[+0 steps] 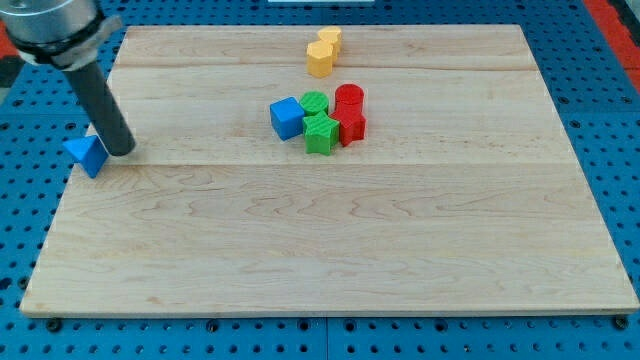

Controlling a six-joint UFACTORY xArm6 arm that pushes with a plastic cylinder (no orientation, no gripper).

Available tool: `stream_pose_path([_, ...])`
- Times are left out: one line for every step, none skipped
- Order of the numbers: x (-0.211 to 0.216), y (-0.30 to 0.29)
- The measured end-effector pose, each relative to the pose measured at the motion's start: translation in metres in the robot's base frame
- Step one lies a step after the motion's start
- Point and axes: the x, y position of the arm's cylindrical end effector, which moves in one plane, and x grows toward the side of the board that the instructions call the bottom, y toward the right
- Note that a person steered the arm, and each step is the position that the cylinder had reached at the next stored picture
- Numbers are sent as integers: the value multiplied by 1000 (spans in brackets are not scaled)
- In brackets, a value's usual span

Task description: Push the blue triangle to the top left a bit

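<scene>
The blue triangle point(86, 153) lies at the board's left edge, partly overhanging it, in the view's upper left. My tip point(122, 150) stands just to the right of the triangle, touching or almost touching its right side. The dark rod slants up to the view's top left corner.
A cluster sits at the board's upper middle: a blue cube point(287, 117), two green blocks point(315, 103) point(321, 133), a red cylinder point(349, 98) and a red block point(351, 125). Two yellow blocks point(329, 39) point(319, 58) lie near the top edge. The wooden board point(330, 250) rests on a blue pegboard.
</scene>
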Motion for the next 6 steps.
stream_pose_path([60, 30])
stream_pose_path([63, -67])
stream_pose_path([50, -88])
stream_pose_path([-10, -19])
stream_pose_path([-43, -22])
stream_pose_path([-14, -30])
